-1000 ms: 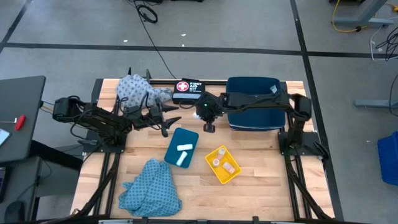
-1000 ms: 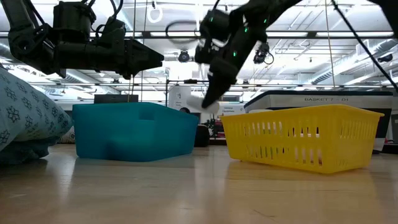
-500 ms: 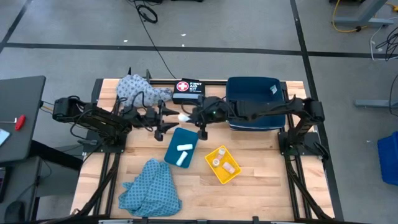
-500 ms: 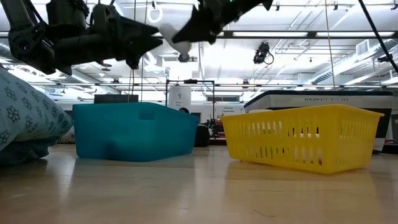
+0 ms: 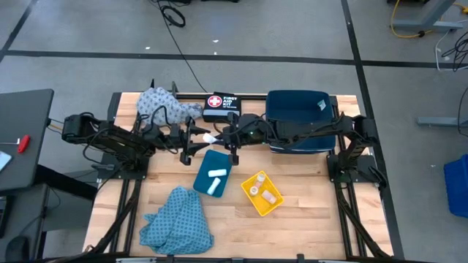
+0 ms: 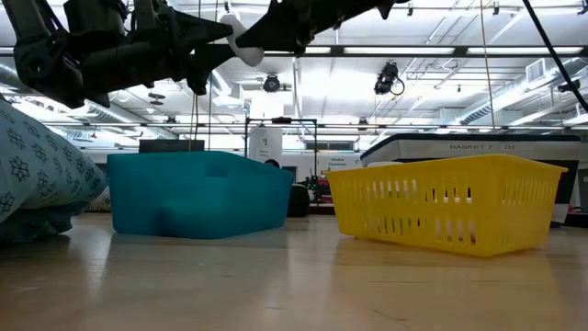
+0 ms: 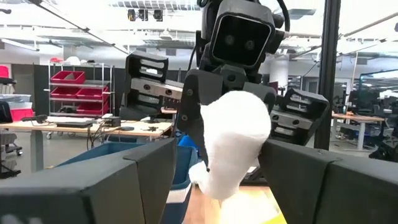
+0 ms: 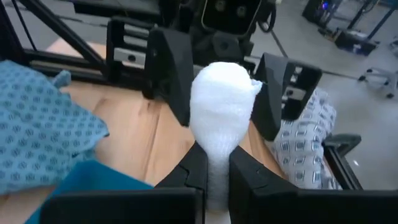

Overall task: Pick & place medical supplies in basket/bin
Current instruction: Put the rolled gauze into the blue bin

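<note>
R gripper [image 5: 216, 137] jaws pinch white roll [image 5: 208, 137] mid-air, centre-upper frame, above teal bin [image 5: 213, 172] on worktop [image 5: 307, 219]. L gripper [image 5: 191, 139] jaws spread either side of roll; contact unclear.

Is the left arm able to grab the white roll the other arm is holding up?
Probably yes. The right gripper is shut on the white roll above the teal bin, and the left gripper, jaws open, already stands on either side of its free end with nothing between.
</note>
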`<state>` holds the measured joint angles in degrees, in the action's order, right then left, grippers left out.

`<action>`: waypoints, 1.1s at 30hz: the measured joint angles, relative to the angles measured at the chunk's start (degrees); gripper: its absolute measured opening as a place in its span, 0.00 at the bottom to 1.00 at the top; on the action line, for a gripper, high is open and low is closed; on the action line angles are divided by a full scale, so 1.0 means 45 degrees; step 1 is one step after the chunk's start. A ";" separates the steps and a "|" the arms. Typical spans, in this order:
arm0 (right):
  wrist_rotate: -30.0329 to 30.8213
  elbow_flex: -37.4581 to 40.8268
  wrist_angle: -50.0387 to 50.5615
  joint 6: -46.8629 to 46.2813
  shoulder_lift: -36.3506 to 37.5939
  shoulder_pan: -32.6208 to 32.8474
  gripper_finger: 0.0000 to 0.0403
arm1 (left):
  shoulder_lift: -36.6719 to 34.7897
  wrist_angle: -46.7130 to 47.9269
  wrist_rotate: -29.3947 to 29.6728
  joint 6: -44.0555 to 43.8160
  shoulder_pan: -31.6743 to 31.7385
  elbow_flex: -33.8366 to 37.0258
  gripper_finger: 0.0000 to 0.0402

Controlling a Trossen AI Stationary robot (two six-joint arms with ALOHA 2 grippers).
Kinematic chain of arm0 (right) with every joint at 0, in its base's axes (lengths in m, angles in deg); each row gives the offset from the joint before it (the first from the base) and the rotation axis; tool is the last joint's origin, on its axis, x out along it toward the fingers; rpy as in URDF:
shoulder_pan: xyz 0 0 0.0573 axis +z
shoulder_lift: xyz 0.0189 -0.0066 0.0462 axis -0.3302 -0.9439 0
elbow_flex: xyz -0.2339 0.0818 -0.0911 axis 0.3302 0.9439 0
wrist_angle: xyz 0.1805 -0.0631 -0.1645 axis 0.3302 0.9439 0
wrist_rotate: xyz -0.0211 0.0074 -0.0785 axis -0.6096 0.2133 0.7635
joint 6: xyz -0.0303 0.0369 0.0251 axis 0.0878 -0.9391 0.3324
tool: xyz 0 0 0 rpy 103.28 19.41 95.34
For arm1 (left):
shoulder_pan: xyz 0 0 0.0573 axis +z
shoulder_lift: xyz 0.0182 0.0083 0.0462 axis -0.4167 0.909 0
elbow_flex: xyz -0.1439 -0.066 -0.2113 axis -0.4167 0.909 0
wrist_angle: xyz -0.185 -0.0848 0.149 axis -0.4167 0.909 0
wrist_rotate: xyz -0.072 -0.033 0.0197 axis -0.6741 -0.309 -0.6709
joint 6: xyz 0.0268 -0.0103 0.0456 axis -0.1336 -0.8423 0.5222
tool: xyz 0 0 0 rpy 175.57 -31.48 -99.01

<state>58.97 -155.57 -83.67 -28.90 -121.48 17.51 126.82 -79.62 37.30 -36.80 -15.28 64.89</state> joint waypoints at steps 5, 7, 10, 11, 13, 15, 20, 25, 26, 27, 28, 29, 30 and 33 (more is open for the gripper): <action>-0.0265 0.0000 -0.0430 -0.0004 0.0000 -0.0002 0.07 | 0.0110 0.0000 0.0005 -0.0015 -0.0067 -0.0329 0.52; -0.0335 0.0000 -0.0453 -0.0005 0.0002 -0.0004 0.07 | 0.0230 0.0014 0.0179 0.0049 -0.0224 -0.0434 0.48; -0.0340 0.0000 -0.0401 -0.0075 0.0000 -0.0002 0.07 | 0.0400 0.0111 0.0754 0.0434 -0.0636 -0.0563 0.36; -0.0358 0.0000 -0.0383 -0.0107 0.0000 -0.0002 0.07 | 0.0463 0.0071 0.0992 0.0623 -0.0778 -0.0574 0.31; -0.0460 0.0005 -0.0244 -0.0093 0.0005 0.0006 0.07 | 0.0519 0.0058 0.1388 0.1045 -0.1046 -0.0568 0.21; -0.0477 0.0006 -0.0213 -0.0099 0.0013 0.0021 0.06 | 0.0515 0.0049 0.1526 0.1365 -0.1212 -0.0564 0.19; -0.0459 0.0000 0.0408 -0.0199 0.0015 0.0022 0.15 | 0.0515 0.0374 0.1624 0.1543 -0.1336 -0.0564 0.19; -0.0477 -0.0010 0.1133 -0.0748 0.0010 0.0089 0.37 | 0.0515 0.0899 0.1685 0.1681 -0.1316 -0.0574 0.11; -0.0473 -0.0010 0.1222 -0.0746 0.0010 0.0119 0.41 | 0.0515 0.0987 0.1678 0.1698 -0.1316 -0.0574 0.11; -0.0456 -0.0007 0.1277 -0.0765 0.0010 0.0149 0.45 | 0.0515 0.1033 0.1664 0.1699 -0.1316 -0.0579 0.11; -0.0447 -0.0010 0.1309 -0.0787 0.0010 0.0163 0.49 | 0.0515 0.1060 0.1656 0.1699 -0.1316 -0.0579 0.11; -0.0445 -0.0008 0.1325 -0.0794 0.0012 0.0169 0.52 | 0.0515 0.1090 0.1628 0.1699 -0.1319 -0.0579 0.11; -0.0443 -0.0008 0.1350 -0.0798 0.0019 0.0174 0.55 | 0.0515 0.1130 0.1619 0.1694 -0.1321 -0.0579 0.11; -0.0136 -0.0007 0.1503 -0.0932 0.0019 0.0177 0.61 | 0.0510 0.1281 0.1624 0.1694 -0.1316 -0.0590 0.11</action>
<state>58.36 -155.60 -76.90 -33.10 -121.40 18.31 129.11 -73.86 44.61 -29.18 -21.21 62.23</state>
